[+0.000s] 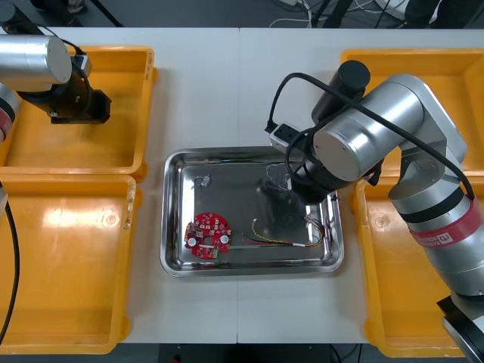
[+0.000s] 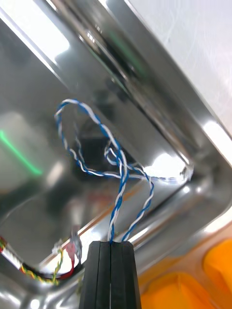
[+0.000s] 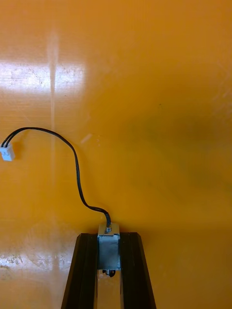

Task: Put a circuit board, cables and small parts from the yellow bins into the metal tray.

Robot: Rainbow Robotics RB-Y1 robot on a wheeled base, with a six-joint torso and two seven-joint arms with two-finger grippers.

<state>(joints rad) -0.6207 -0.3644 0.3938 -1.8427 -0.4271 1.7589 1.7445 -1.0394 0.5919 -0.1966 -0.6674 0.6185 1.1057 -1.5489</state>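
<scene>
We start at the right gripper (image 2: 110,244): its black fingers (image 2: 99,275) are pressed together on two stretches of the twisted blue and white cable (image 2: 118,169). From the fingertips the cable runs out in loose loops over the shiny inside of the metal tray (image 2: 159,111), close to one of its corners; we cannot tell whether the loops touch the metal. Just beside the fingers, along the tray's wall, lies the red and yellow cable (image 2: 43,276). From the front we see that cable on the tray's near side, right of the round red circuit board (image 1: 208,235), which lies flat in the tray's near left part.

The left gripper (image 3: 108,239) is over the far yellow bin (image 1: 144,113) on the left of the table (image 1: 242,318). Its fingers (image 3: 82,270) stand apart, clamped on a small metal part (image 3: 109,248) – a black cable (image 3: 75,164) curves away from the part to a white connector (image 3: 7,153), with the bin's floor behind it.
</scene>
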